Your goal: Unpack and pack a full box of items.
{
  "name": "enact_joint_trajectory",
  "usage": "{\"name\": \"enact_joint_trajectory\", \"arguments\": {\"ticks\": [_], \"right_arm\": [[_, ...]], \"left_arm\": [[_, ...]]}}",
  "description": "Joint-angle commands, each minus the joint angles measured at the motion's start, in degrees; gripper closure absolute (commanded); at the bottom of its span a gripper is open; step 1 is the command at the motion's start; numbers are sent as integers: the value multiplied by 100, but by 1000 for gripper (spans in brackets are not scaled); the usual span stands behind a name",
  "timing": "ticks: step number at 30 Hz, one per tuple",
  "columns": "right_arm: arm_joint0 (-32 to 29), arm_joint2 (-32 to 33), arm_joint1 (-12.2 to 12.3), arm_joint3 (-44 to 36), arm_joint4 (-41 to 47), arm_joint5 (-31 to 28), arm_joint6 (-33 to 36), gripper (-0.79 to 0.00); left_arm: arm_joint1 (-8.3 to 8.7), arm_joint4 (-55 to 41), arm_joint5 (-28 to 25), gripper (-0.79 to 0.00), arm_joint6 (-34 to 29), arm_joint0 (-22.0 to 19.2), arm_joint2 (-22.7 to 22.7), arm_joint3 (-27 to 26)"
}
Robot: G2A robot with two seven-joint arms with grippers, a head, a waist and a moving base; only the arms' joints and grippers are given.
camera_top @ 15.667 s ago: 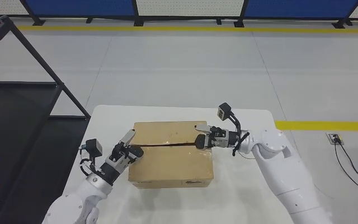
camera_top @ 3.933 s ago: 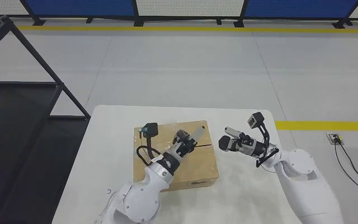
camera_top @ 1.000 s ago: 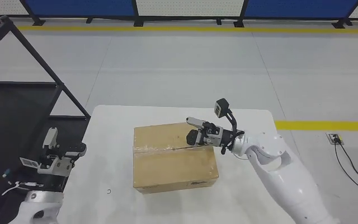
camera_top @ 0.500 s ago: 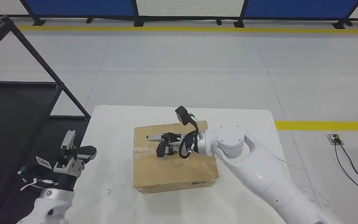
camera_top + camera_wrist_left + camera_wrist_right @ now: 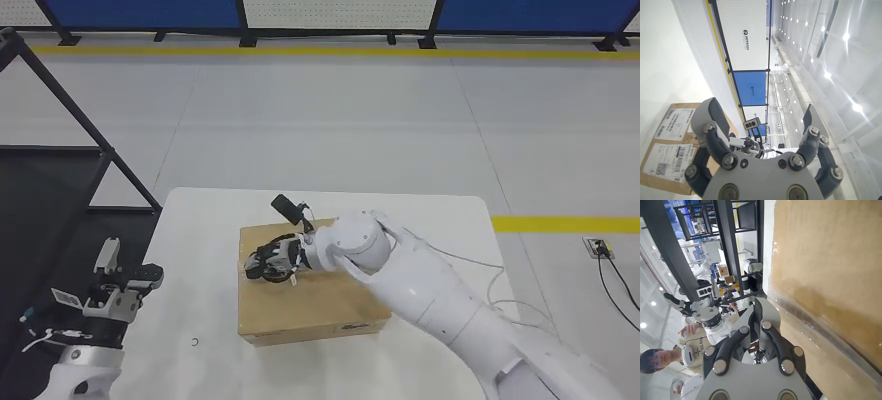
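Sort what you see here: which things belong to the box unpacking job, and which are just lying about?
Belongs to the job: cardboard box; right pincer, shut, over the box top; left pincer, open, by the table edge.
Just lying about: black rack; small dark bit on the table; blue panels.

A white desk (image 5: 440,225) stands on a pale floor. Near its front-left corner lies 1 small dark ring (image 5: 194,342). A black metal rack (image 5: 45,185) stands beside the left edge. Beyond the right edge run yellow floor tape (image 5: 565,223) and a floor socket (image 5: 598,247) with a cable.
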Motion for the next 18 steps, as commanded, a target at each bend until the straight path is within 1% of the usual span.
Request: {"name": "enact_joint_trajectory", "arguments": {"ticks": [1,6,10,14,18], "right_arm": [[50,-82,-86,108,-101,29,-23,0],[144,-207,-293,354,-309,195,-180,0],[176,-205,-379,517,-385,273,-58,0],[174,-77,-366,615,-451,209,85,0],[96,93,-286,519,-583,245,97,0]], "left_arm": [[7,13,20,-785,-6,-20,-5,1],[26,41,63,-785,-50,-76,-8,-25],[40,58,87,-785,-72,-126,13,-2],[55,86,120,-785,-87,-200,34,16],[69,102,154,-785,-104,-274,74,13]]}}
